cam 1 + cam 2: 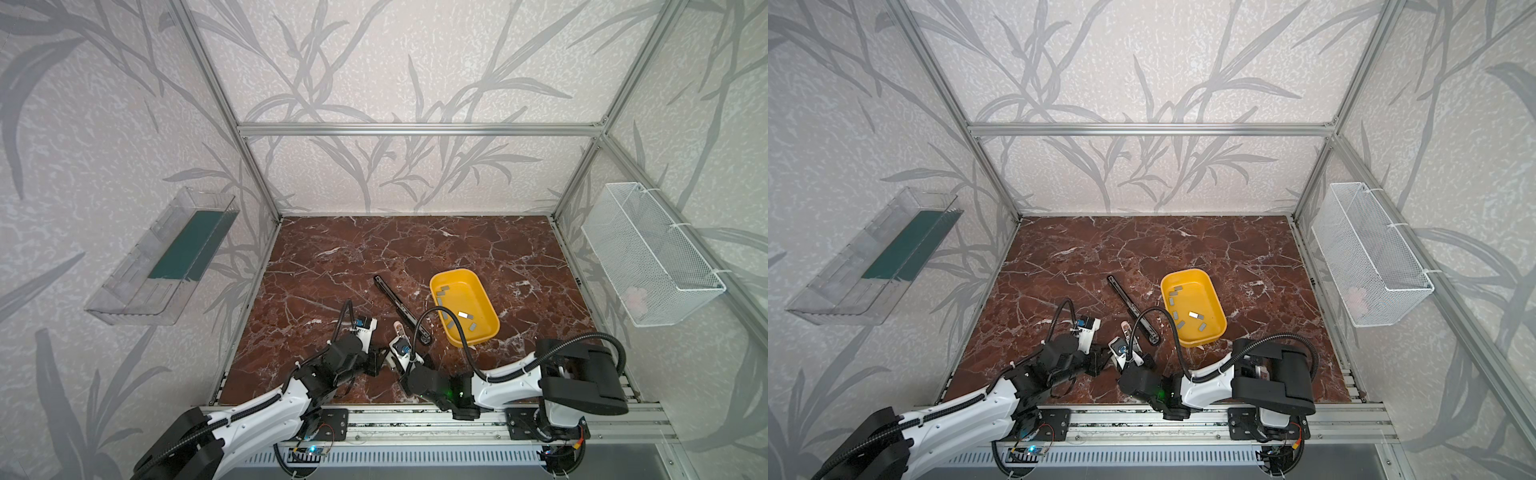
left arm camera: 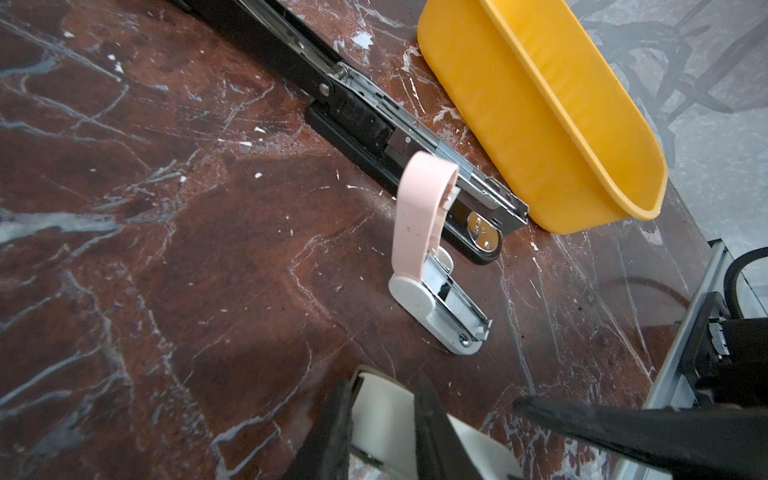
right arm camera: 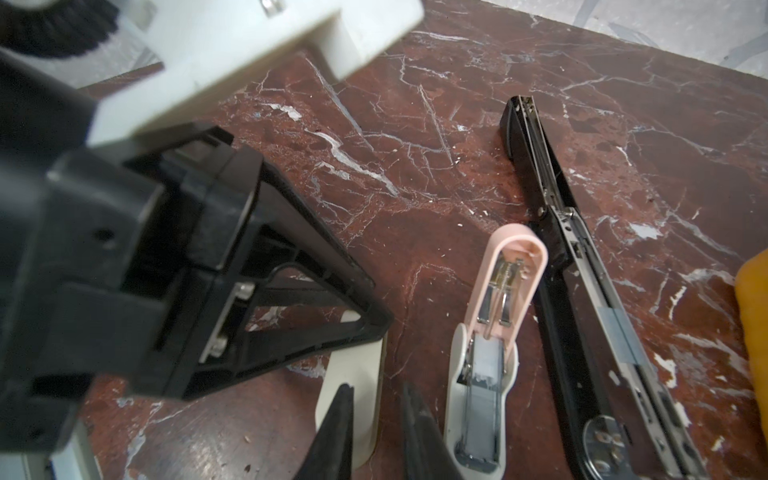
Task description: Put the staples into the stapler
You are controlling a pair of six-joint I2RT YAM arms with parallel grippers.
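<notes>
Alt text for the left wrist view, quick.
Pink-and-white mini stapler lies open on the marble table, lid raised. A long black stapler lies unfolded between it and a yellow tray. The left end effector grips a white object.

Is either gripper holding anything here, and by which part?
The left gripper pinches a white plastic piece across its sides. The right gripper straddles the same piece; a firm grip cannot be told.
</notes>
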